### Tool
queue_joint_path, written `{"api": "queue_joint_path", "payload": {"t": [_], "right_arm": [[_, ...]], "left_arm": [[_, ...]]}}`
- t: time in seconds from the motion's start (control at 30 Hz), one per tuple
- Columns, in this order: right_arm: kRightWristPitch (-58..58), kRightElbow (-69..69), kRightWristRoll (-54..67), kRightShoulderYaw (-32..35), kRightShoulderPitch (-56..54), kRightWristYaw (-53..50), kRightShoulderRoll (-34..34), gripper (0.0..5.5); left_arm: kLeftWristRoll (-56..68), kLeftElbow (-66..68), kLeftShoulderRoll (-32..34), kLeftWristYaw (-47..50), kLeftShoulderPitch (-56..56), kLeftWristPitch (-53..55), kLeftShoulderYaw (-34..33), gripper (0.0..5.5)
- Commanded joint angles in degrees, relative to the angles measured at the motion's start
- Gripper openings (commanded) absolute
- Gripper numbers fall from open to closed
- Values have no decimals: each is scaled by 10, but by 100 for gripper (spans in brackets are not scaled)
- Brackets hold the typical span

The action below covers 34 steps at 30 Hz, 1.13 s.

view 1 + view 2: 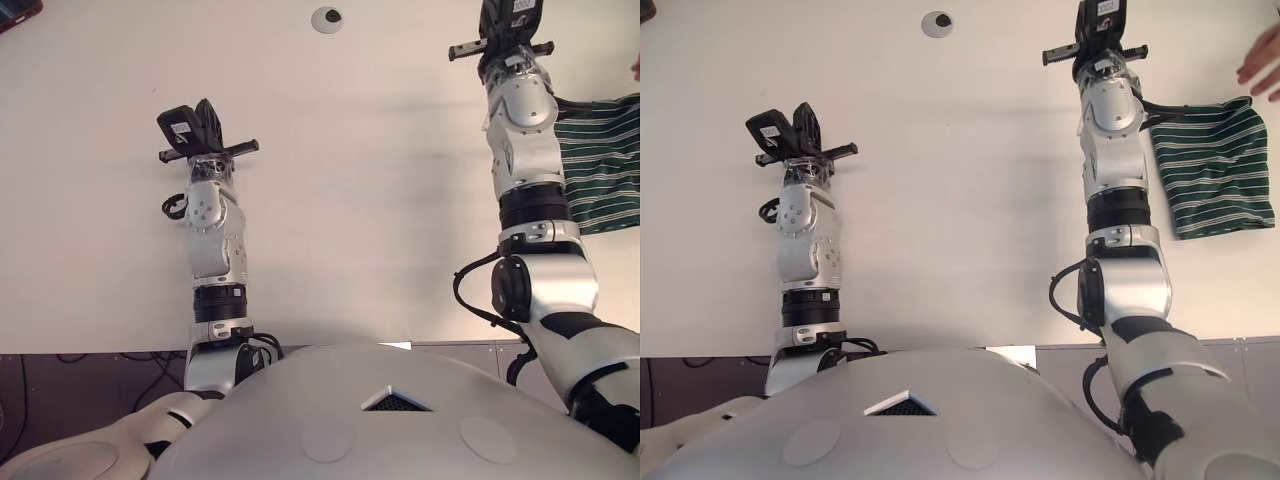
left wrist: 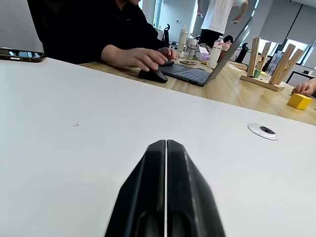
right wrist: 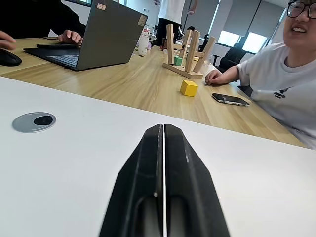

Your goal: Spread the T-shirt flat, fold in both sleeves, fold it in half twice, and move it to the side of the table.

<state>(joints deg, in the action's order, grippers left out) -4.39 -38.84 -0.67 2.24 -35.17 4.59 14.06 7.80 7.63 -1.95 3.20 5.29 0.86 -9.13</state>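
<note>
1. Your left end effector (image 2: 166, 144) has its two fingers pressed together with nothing between them. It is held over the white surface (image 1: 960, 180).
2. Your right end effector (image 3: 163, 127) is likewise closed tight on nothing. It is farther out over the surface than the left one and well apart from it.
3. The T-shirt (image 1: 1215, 165), dark green with thin white stripes, lies folded into a compact rectangle. It is to the right of the right end effector and nearer the robot than its fingertips, alongside that forearm.
4. You cannot tell whether the forearm touches the T-shirt's nearest corner.
5. A round cable grommet (image 1: 937, 24) is set in the surface, left of the right end effector and beyond the left one.
</note>
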Motion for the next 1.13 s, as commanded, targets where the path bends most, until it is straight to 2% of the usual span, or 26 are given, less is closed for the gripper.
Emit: {"api": "queue_joint_path", "payload": {"t": [0.03,0.4,0.7,0.83,1.13], "right_arm": [[-10,-6,-6,1,-6,-18,-15,2],[-12,52,-2,4,69,-66,-49,2],[-3,130,-4,14,163,-114,-85,2],[-9,127,0,21,161,-126,-83,2],[-32,69,3,27,102,-112,-68,2]], "left_arm": [[-7,14,19,-13,18,0,3,0],[7,-6,83,-74,4,40,-8,0],[13,-36,142,-118,28,126,-9,0],[11,-22,153,-127,50,131,-4,0],[7,19,129,-98,78,88,-8,0]]}}
